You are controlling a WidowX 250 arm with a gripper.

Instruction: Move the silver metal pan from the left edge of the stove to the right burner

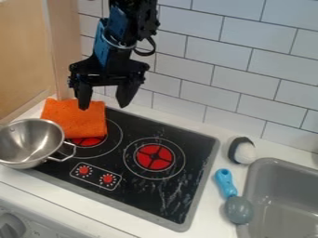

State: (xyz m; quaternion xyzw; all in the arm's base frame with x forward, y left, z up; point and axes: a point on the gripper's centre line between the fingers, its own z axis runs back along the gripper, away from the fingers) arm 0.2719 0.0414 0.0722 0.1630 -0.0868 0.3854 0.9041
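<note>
The black gripper (104, 100) hangs at the upper left, above the back of the stove, with its two fingers spread apart and nothing between them. Just below it, an orange cloth (76, 119) lies over the stove's back left corner and part of the back left burner. A metal bowl (26, 143) with a wire handle stands at the left, beside the cloth and partly over the stovetop (155, 197).
Right of the stove lie a black and white rounded object (246, 152) and a blue-handled utensil with a grey head (238, 209). A grey sink (264, 174) occupies the lower right. A tiled wall (205, 60) rises behind; a wooden panel (25, 51) stands at left.
</note>
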